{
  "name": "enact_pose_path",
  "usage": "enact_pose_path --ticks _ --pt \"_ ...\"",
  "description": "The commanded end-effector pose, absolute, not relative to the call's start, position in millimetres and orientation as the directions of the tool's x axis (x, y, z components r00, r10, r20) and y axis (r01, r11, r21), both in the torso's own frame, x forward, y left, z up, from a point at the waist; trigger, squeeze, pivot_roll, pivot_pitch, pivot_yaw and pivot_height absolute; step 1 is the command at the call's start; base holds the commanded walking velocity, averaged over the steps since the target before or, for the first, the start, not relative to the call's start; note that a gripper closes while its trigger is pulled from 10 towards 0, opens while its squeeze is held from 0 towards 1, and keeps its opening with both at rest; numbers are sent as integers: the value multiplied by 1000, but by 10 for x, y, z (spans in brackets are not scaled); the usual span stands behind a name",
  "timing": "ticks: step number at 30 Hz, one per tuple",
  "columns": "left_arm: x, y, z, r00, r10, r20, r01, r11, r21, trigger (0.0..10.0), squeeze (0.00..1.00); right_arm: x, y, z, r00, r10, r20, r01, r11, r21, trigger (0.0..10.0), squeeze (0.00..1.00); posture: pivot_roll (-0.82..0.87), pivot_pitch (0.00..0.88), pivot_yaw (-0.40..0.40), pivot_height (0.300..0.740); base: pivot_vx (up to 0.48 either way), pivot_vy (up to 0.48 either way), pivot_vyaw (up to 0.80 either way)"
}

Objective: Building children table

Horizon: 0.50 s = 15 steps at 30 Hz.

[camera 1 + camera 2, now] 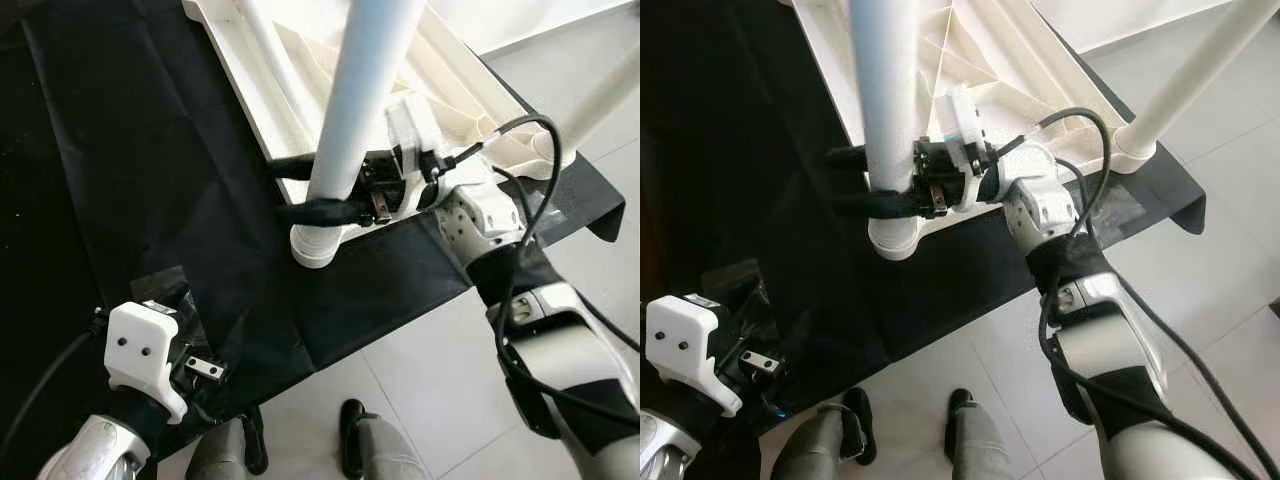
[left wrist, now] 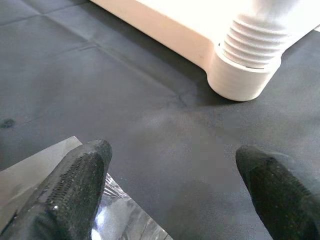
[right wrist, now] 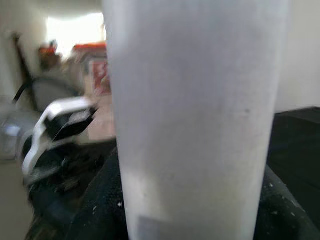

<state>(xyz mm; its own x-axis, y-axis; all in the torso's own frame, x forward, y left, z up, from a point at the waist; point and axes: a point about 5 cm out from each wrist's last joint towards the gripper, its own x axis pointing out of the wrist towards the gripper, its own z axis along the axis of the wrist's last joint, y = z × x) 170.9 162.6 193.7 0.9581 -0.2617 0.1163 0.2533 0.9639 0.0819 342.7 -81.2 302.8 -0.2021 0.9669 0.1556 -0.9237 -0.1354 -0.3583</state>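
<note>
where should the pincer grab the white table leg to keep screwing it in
Low on the round shaft of the white table leg, just above its socket, from the side, as the right pincer does: the upright tube fits between two fingers and turns freely.

Right gripper [image 1: 308, 190] clamped; left gripper [image 2: 175, 165] fingers apart.

So the floor [image 1: 420, 390] is pale glossy tile with thin grout lines, and a big black sheet [image 1: 150, 150] is spread over a table above it, wrinkled and creased, its edge running diagonally. Lying right on the sheet is the white plastic tabletop [image 1: 830, 60], flipped underside up with its ribs showing, one corner socket [image 2: 240, 80] sitting on the fabric. There's also a crinkly bit of clear plastic wrap [image 2: 30, 175] on the sheet nearby.
</note>
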Motion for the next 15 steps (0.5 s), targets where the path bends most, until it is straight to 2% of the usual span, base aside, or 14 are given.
enact_pose_path --ticks 1,8,12,15 --pt "1681 1630 1887 960 -266 89 260 963 70 10000 0 3435 -782 2909 -196 954 228 -960 -139 -241 10000 0 -69 431 -53 740 0 0 0" --pt "1682 1630 1879 959 -268 87 263 962 69 10000 0 3480 -837 2940 -166 957 238 -966 -110 -233 10000 0 -67 422 -51 740 0 0 0" --pt "1686 1631 1877 959 -271 86 265 962 69 10000 0 3486 -842 2951 -188 969 162 -952 -139 -274 10000 0 -67 423 -48 740 0 0 0" --pt "1692 1632 1880 958 -275 86 270 960 70 10000 0 3445 -841 2890 -267 962 -56 -902 -270 -338 10000 0 -67 424 -49 740 0 0 0"
